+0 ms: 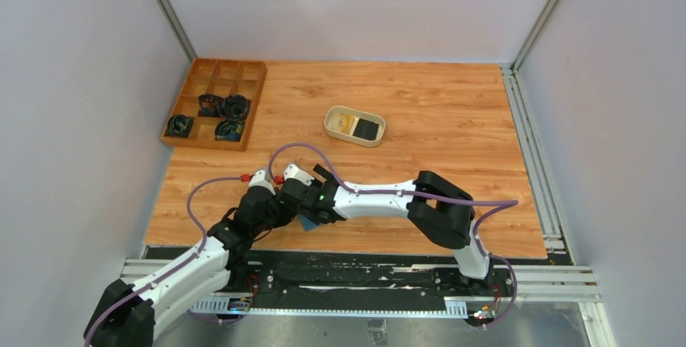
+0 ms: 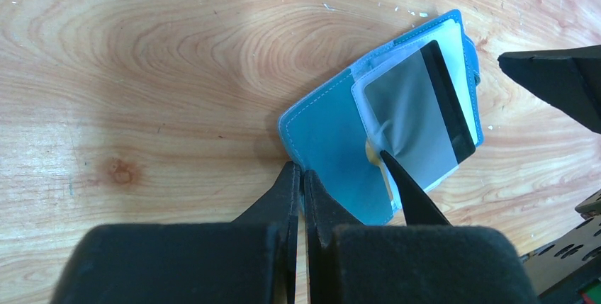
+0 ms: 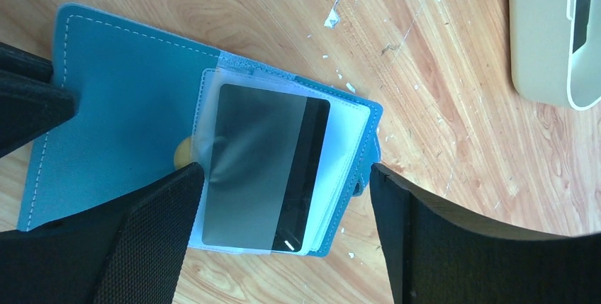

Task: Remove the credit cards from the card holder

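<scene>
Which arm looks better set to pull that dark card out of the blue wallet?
Right. The right gripper is open and straddles the dark card, while the left gripper is pinched shut on the card holder cover, probably steadying it.

A card [image 3: 264,166] lies in the open card holder [image 3: 127,105]; behind it and rightward sits the dish [image 1: 329,123] (two cards [image 1: 362,128] inside), behind-left the compartment tray [image 1: 229,72].
</scene>
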Tool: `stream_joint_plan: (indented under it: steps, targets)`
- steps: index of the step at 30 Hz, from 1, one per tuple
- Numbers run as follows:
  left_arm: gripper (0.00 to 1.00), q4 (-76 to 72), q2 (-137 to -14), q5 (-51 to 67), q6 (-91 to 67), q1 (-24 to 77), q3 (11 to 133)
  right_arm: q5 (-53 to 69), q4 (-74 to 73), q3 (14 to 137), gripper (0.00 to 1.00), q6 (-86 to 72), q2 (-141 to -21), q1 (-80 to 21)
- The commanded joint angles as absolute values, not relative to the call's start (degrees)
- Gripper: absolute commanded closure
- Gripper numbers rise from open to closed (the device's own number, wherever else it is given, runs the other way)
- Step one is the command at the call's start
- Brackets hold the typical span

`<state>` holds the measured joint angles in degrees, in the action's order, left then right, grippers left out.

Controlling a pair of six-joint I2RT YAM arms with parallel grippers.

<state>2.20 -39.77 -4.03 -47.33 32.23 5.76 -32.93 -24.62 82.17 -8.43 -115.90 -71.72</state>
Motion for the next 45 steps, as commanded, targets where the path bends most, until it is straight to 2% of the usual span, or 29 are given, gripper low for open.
stream_joint_plan:
  steps: [1,7,22,26,36,45]
  targets:
    - [1.0,3.0,-40.2,-3.3,-46.3,31.7,5.7,-28.3,-26.2,79.0,0.09,-7.9,-117.8,-70.5]
    - [1.0,3.1,-40.5,-3.3,-46.1,31.7,5.8,-14.9,-21.2,75.0,0.11,-8.7,-114.9,-68.0]
    - [1.0,3.3,-40.8,-3.2,-45.8,31.7,5.8,-7.5,-18.4,71.0,0.14,-10.8,-112.0,-64.1]
    - [1.0,3.3,-40.9,-3.2,-45.9,31.7,5.7,-2.7,-16.0,69.3,0.2,-11.4,-111.1,-62.9]
    - [1.0,3.8,-40.3,-3.4,-45.9,31.7,5.4,2.3,-13.9,67.3,0.46,-12.0,-109.3,-62.1]
    - [1.0,3.9,-40.2,-3.4,-45.9,31.6,5.2,0.2,-15.0,65.9,0.47,-11.3,-105.3,-61.4]
